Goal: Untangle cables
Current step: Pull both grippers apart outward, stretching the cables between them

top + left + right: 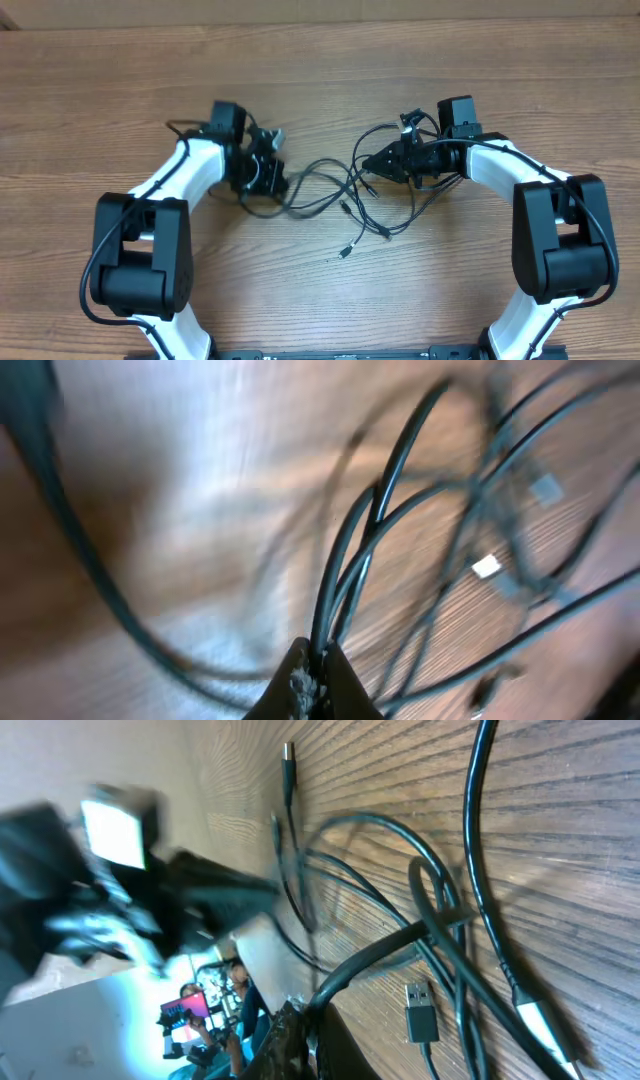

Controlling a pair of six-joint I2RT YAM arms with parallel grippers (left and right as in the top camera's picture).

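Wood-grain worktop below; our left tool and right tool each pinch the cables, likely to draw the tangle apart.

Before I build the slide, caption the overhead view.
Left tool and right tool each shut on the tangled black cables sprawled between them on the wooden table.
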